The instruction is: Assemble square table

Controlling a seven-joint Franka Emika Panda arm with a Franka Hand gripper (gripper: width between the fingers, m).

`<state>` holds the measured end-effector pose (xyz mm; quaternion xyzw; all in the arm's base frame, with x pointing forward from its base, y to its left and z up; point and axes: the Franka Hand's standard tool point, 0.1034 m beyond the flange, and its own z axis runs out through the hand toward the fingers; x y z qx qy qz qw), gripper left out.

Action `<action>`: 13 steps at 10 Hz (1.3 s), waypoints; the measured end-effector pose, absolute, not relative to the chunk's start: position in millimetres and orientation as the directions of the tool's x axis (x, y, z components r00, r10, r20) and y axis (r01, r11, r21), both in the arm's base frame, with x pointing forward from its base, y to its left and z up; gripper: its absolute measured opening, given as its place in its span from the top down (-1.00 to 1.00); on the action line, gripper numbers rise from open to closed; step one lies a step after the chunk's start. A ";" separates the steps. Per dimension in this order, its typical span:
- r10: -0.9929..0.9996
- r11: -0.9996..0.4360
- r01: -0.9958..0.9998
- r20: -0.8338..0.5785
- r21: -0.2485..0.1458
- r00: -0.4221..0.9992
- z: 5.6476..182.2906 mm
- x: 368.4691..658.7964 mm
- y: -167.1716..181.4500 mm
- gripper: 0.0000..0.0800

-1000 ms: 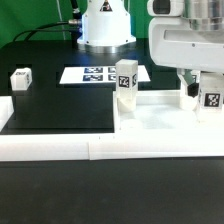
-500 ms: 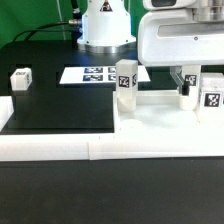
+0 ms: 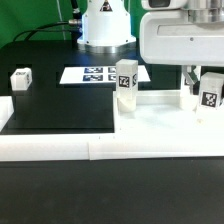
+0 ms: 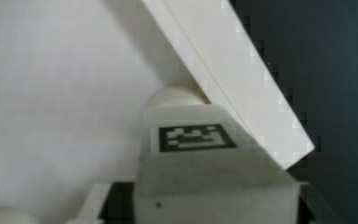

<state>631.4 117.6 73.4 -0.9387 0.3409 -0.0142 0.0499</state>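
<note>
Inspection found the gripper (image 3: 203,88) lowered over the corner of the square tabletop (image 3: 165,118) at the exterior view's right. The nearest leg (image 3: 209,97) stood upright directly beneath it. In the wrist view this leg filled the space at the tool's mouth. The tool's own parts were blurred and cut off at the frame edge. The tool was pinching the leg.

The nearest leg carried a square black-and-white tag, seen on one face in the exterior view and on another in the wrist view. The tag showed a blocky pattern inside a black border, with no letters or numerals that could be made out. In the wrist view the leg stood on the tabletop close beside its edge, with dark table (image 3: 60,105) beyond.

A second leg (image 3: 125,82), also tagged and upright, stood on the same tabletop well apart from the tool, toward the exterior view's left. A third leg (image 3: 20,78) lay on the table farther still from the tool in the same direction.

The marker board (image 3: 100,73) lay flat beyond the second leg, its tags too small to read. The border wall (image 3: 50,150) ran along the near side, and the robot base (image 3: 105,25) stood at the back.
</note>
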 end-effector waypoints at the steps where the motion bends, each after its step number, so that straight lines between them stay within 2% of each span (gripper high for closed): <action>1: -0.696 -0.713 -0.693 -0.015 -0.102 0.718 73.2 631.3 117.3 0.27; 4: -0.931 -0.334 -0.936 -0.114 -0.113 0.346 71.3 632.3 109.8 0.27; 6: -0.981 -0.073 -0.994 -0.172 -0.087 0.087 71.0 631.6 107.7 0.26; 7: -0.984 -0.019 -0.997 -0.176 -0.078 0.033 70.9 631.4 108.2 0.26; 9: -0.982 -0.059 -0.995 -0.172 -0.083 0.073 70.3 631.1 107.9 0.25; 10: -0.982 -0.062 -0.995 -0.171 -0.084 0.075 70.3 631.1 108.3 -0.31; 11: -0.962 -0.227 -0.967 -0.130 -0.115 0.242 71.3 632.9 109.2 -0.31; 12: -0.896 -0.425 -0.896 -0.077 -0.128 0.436 73.2 633.9 114.2 -0.56; 13: -0.861 -0.493 -0.860 -0.068 -0.133 0.504 72.3 633.7 112.1 -0.60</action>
